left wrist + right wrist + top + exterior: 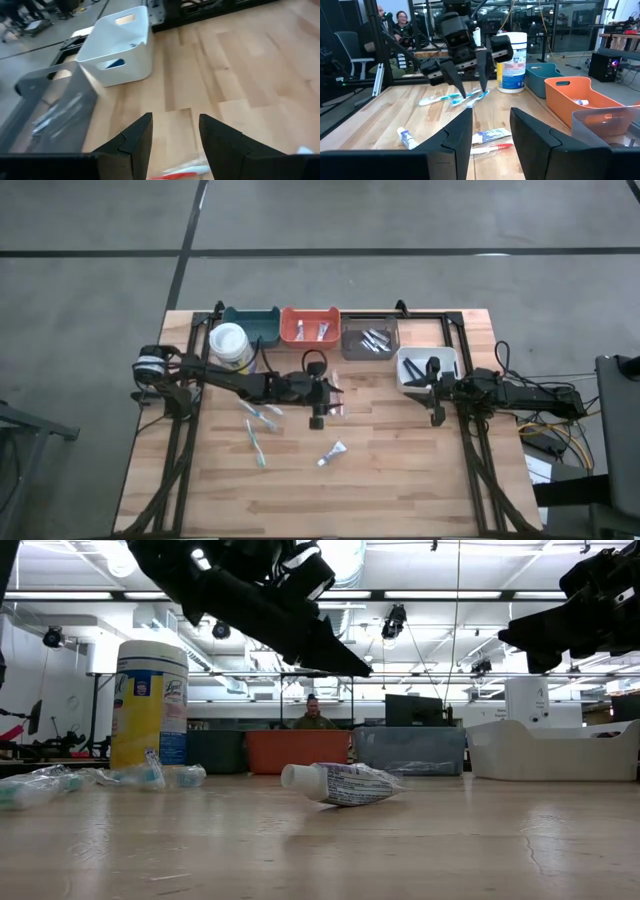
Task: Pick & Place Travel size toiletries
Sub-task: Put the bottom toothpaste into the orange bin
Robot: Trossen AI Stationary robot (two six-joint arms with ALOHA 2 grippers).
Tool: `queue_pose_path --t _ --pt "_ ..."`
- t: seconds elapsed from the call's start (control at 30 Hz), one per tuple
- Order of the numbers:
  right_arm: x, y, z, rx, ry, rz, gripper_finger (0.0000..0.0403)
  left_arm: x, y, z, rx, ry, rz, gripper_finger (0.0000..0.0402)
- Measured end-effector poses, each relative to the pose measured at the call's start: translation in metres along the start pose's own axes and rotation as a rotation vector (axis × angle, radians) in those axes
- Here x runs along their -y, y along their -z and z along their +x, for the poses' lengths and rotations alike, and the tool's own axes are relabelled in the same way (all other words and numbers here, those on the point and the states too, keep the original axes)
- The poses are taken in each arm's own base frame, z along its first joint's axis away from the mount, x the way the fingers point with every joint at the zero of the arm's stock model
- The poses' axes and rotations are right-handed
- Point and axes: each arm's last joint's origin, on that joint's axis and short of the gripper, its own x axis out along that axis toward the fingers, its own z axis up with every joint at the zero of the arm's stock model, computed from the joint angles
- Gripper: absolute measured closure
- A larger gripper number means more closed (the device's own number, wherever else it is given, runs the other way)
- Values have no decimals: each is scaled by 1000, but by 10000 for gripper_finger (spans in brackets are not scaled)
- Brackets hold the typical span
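Wooden table (400,480): left gripper (470,85) hovers open above a red toothbrush (492,148); lower squarely, then close. Right gripper (437,418) waits open.

Scattered over the wooden table (400,480), all lying flat. One white mini tube (333,452) with blue print, cap end toward the table's front edge, alone near mid-table. Three teal-blue wrapped toothbrushes (257,442) left of that tube, close together. A pink-red toothbrush (490,148) and a small flat packet (490,135) side by side behind the tube. More tubes in the orange bin (310,326) at the table's back; thin silvery pieces in the grey bin (370,340) beside it.
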Motion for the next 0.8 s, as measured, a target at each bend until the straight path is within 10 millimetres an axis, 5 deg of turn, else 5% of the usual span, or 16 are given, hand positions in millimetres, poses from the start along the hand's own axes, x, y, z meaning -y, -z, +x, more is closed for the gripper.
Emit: queue_pose_path --t 0.5,0.8 --pt "0 0 0 0 0 0 284 28 -3 -4 12 108 -57 234" --pt "0 0 0 0 0 0 274 51 12 -11 -44 167 -143 234"
